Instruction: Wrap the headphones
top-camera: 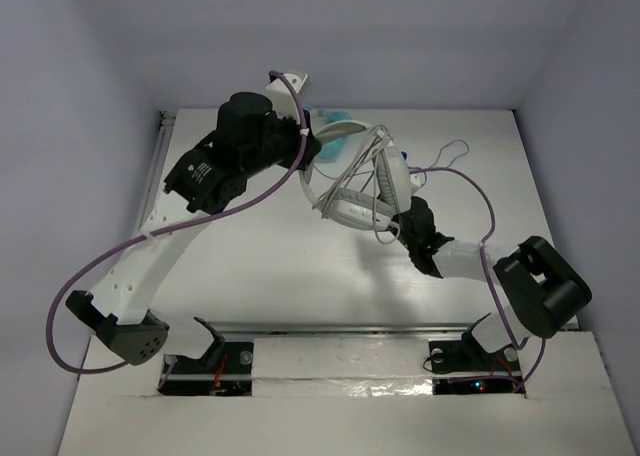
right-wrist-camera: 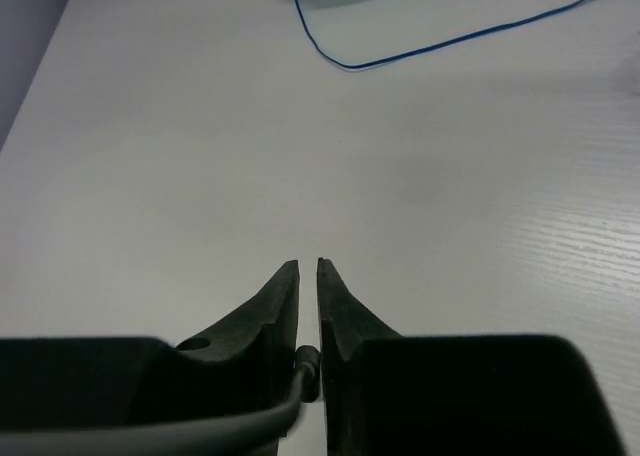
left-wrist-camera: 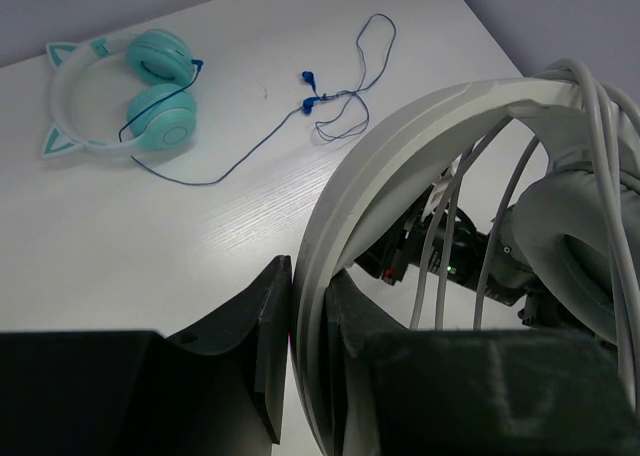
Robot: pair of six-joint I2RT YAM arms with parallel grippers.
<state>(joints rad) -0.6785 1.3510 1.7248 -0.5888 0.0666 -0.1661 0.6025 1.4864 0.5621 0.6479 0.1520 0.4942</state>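
left gripper (left-wrist-camera: 308,276) clamps the white over-ear headphones (left-wrist-camera: 400,134) by the headband; right gripper (right-wrist-camera: 308,268), just to their right, pinches their thin pale-grey cable (right-wrist-camera: 250,414).

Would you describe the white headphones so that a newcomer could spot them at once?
Over the middle of the table, the left gripper pinches a wide headband. Those are the headphones: white, upright, cable looped over them, unlike the teal cat-ear pair and blue earbuds lying flat.
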